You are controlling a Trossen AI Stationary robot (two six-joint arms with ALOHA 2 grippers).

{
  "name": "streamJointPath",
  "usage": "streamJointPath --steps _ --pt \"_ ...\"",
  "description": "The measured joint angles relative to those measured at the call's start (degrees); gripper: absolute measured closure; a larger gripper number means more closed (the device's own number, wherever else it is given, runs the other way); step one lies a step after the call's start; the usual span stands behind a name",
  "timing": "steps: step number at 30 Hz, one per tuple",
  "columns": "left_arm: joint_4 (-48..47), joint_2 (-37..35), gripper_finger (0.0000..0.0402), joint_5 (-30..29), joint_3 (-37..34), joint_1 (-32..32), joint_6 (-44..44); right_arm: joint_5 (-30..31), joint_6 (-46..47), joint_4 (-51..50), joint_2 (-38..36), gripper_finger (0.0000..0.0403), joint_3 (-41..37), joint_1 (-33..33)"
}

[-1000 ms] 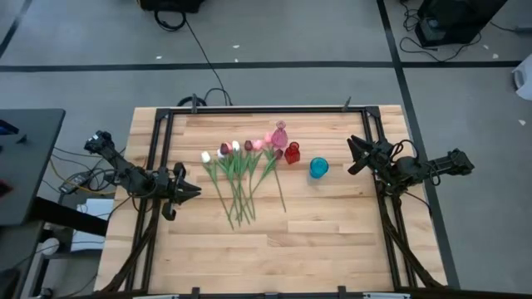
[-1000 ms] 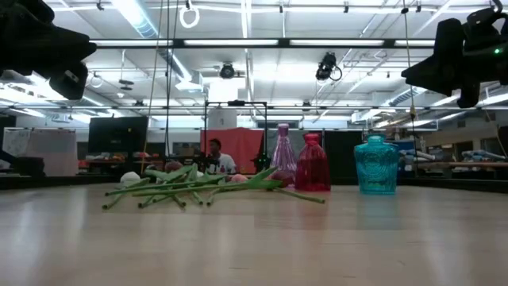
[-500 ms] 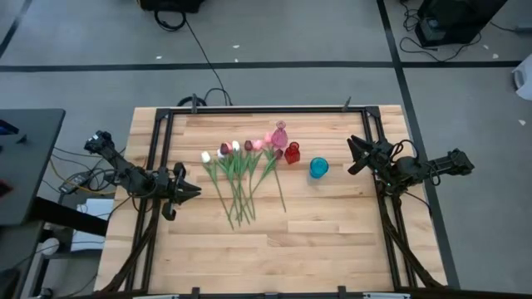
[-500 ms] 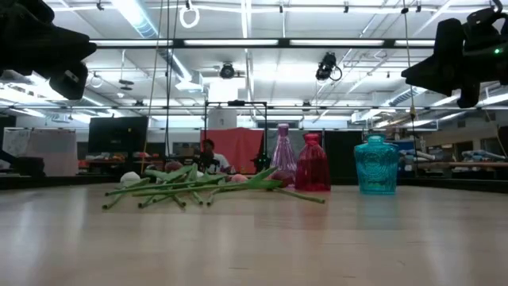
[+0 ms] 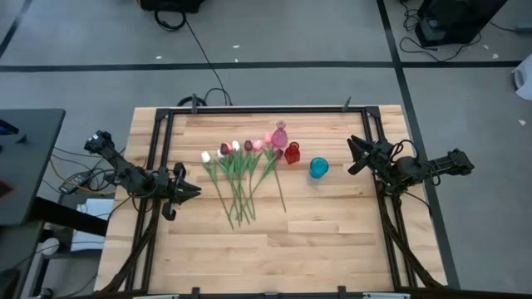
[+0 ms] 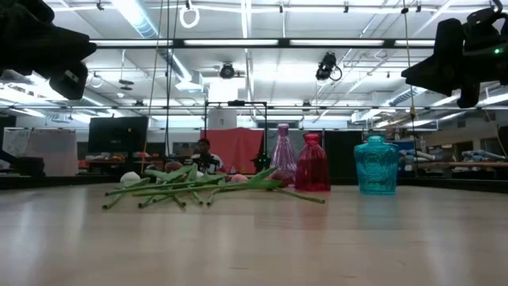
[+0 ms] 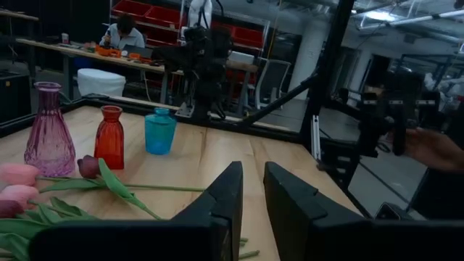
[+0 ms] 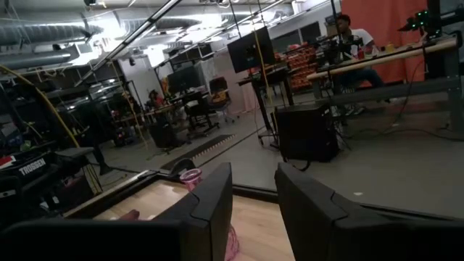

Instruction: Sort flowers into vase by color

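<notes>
Several artificial flowers lie in a loose bunch on the wooden table, stems toward the near edge and white, pink and dark red heads toward the far edge. Just right of the heads stand a pink vase, a red vase and a blue vase. My left gripper hovers level at the table's left side, open by a narrow gap with nothing in it. My right gripper hovers at the right side, open and empty, right of the blue vase.
Black frame rails run along the table's left, right and far sides. Bare wood takes up the near half of the table. People sit at benches in the room beyond, and a person's hand shows off the table's edge.
</notes>
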Motion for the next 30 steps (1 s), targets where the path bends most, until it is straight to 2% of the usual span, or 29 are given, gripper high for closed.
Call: streamJointPath --steps 3,7,15,18,21,24,27,30 --pt "4.79 -0.02 0.0338 -2.81 0.00 0.06 1.80 0.00 0.01 0.00 0.00 0.0282 0.00 -0.01" --pt "9.97 -0.02 0.0338 -2.98 -0.02 0.06 5.94 0.02 0.00 0.50 -0.01 0.0282 -0.02 -0.01" --pt "14.09 -0.01 0.0338 -4.10 -0.02 0.06 13.31 -1.05 1.04 5.39 -0.02 0.0282 -0.02 -0.01" --pt "19.21 -0.02 0.0338 -6.34 -0.02 0.06 16.33 -6.84 8.44 6.07 -0.01 0.0282 -0.02 -0.09" --pt "21.87 0.00 0.0338 -10.33 0.09 0.26 17.08 -14.45 7.48 9.30 0.44 0.0282 0.15 -1.11" --pt "21.15 0.74 0.0343 -15.16 0.68 1.49 15.63 -20.38 9.02 5.75 3.16 0.0283 2.41 -1.45" --pt "19.06 2.47 0.0353 -16.30 1.61 3.13 12.30 -21.81 10.78 2.55 9.06 0.0286 6.26 -1.52" --pt "13.83 5.55 0.0363 -16.51 3.73 4.59 7.44 -23.23 10.96 2.11 17.94 0.0286 10.72 -1.52"
